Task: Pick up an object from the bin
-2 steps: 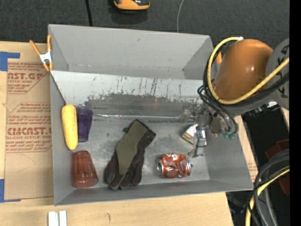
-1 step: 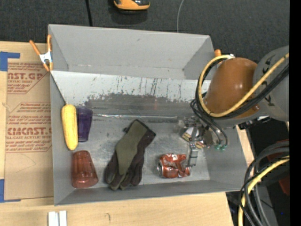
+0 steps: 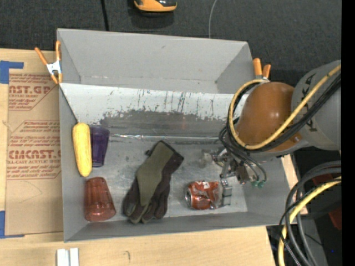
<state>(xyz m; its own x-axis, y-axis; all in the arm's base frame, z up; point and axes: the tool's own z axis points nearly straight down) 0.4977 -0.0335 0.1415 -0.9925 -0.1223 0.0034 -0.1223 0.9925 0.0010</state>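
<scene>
A crushed red and silver can [image 3: 202, 195] lies on the bin floor near the front right. My gripper [image 3: 226, 186] is low in the bin just to the right of this can, close against its right end, below the orange wrist cover. A dark olive glove [image 3: 152, 180] lies flat to the left of the can, in the middle of the floor.
Along the left wall lie a yellow corn cob [image 3: 82, 148], a purple cup [image 3: 100, 146] beside it and a red cup [image 3: 98, 199] on its side at the front left. The arm and its cables crowd the bin's right side.
</scene>
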